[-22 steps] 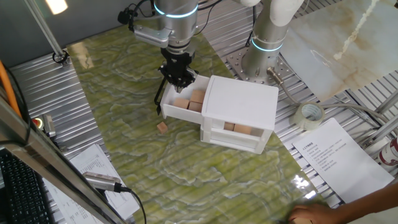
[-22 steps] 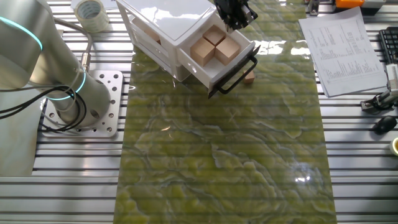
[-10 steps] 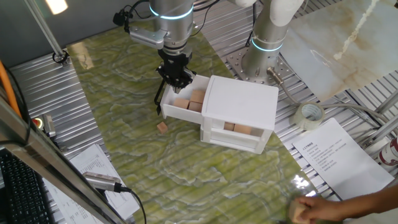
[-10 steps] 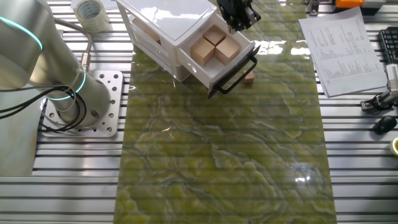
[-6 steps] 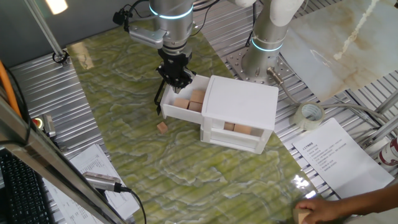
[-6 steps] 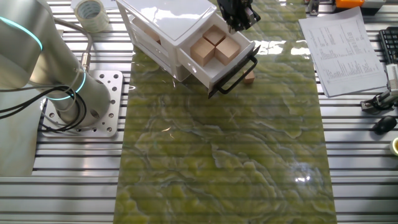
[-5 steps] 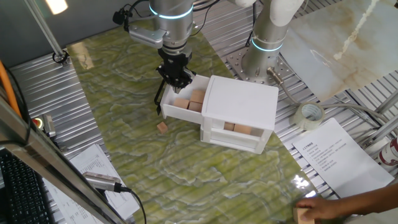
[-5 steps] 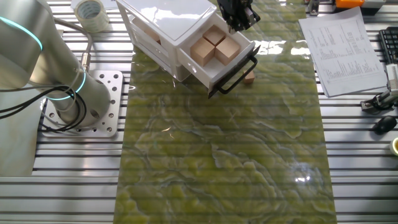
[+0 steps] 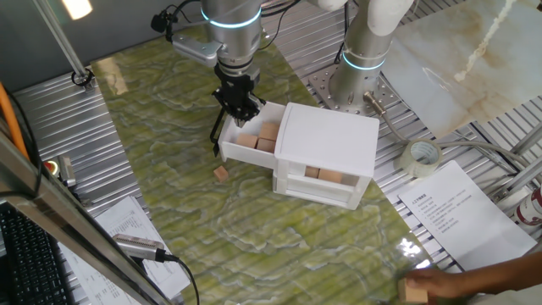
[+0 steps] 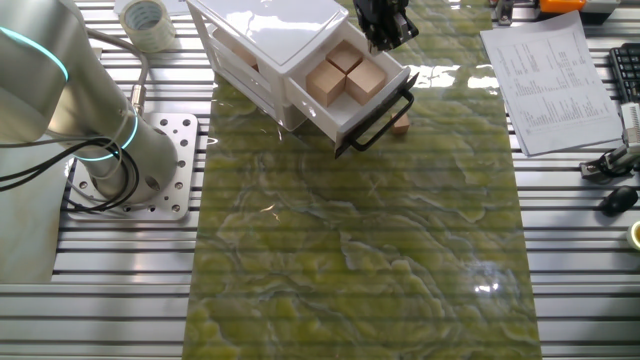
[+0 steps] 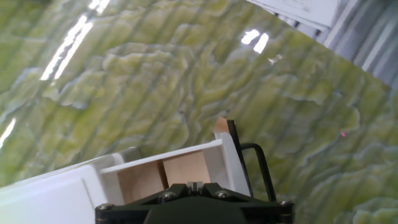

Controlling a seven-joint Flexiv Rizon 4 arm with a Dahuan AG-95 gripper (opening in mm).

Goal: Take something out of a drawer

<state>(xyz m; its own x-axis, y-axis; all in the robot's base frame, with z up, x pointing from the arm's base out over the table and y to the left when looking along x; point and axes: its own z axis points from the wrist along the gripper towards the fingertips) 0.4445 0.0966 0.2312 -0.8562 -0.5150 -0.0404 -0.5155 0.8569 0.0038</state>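
Observation:
The white drawer [image 9: 246, 153] stands pulled out of the cabinet [image 9: 330, 135], its black bar handle [image 9: 217, 132] facing left. Several light-brown wooden cubes [image 9: 258, 136] lie inside it, shown from above in the other fixed view as cubes [image 10: 346, 72] in the drawer [image 10: 322, 118]. One more cube [image 9: 221, 173] rests on the table beside the handle, and shows as a cube [image 10: 400, 125] and a cube [image 11: 221, 126] in the other views. My gripper [image 9: 240, 108] hangs just above the drawer's far rim, fingers together, nothing seen between them. The hand view looks down past the gripper [image 11: 194, 185] onto the drawer [image 11: 214, 157].
A tape roll [image 9: 423, 155] and printed sheets [image 9: 453, 207] lie right of the cabinet. A person's hand [image 9: 440, 286] holding a wooden cube [image 9: 414, 291] is at the lower right edge. The arm's base [image 9: 364, 59] stands behind the cabinet. A keyboard [image 9: 25, 263] sits lower left.
My gripper has stayed nearly in place over the drawer's far rim. The person's hand at the lower right has shifted with its cube. Drawer and cubes stay put.

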